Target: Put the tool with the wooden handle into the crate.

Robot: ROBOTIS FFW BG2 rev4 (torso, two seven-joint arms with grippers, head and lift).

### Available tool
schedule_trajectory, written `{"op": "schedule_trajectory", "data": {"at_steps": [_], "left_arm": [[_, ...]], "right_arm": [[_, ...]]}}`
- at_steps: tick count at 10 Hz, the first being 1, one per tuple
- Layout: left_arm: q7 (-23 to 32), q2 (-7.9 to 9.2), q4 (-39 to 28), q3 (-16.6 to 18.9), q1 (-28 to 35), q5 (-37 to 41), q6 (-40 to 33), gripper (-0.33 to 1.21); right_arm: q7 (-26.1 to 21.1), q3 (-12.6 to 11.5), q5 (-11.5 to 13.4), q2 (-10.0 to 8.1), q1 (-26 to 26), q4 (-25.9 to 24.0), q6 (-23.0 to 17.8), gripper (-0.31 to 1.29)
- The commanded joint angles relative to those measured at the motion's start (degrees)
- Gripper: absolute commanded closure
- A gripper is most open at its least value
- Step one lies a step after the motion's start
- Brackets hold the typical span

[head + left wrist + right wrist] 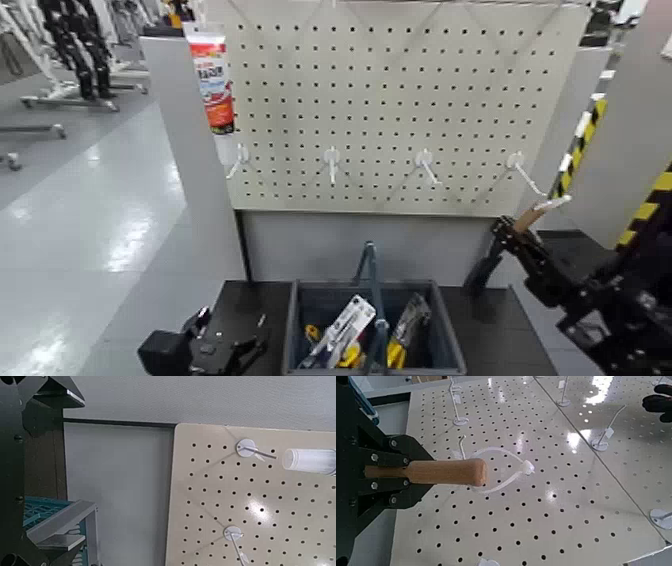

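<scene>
My right gripper (520, 243) is shut on the trowel's light wooden handle (530, 216), in front of the lower right corner of the pegboard. The dark blade (484, 270) points down and left, above the table to the right of the crate. In the right wrist view the gripper (403, 472) clamps the handle (447, 472). A white loop (506, 471) on the handle's end lies just off a hook (463, 451). The dark grey-blue crate (295, 330) with its teal handle (372, 285) stands at the bottom centre. My left gripper (215, 347) rests open, left of the crate.
The white pegboard (400, 100) carries a row of white hooks (425, 163) and a red-and-white tube (212, 80) at its left edge. Packaged yellow-and-black tools (345, 330) lie in the crate. A yellow-and-black striped post (580, 140) stands at the right. The table (250, 300) is black.
</scene>
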Motion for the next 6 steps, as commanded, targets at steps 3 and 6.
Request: {"op": "schedule_trajectory", "data": {"at_steps": [3,6], "left_arm": [[0.0,-0.09,0.0,0.1,0.0,0.1,-0.1,0.11],[0.0,-0.09,0.0,0.1,0.0,0.1,-0.1,0.11]], "right_arm": [[-0.8,6.8,-6.6,2.31,-0.7,8.5,-3.4,1.11],[-2.8,10.3,-8.7,2.66,-1.2,12.6,-2.6,1.11]]}}
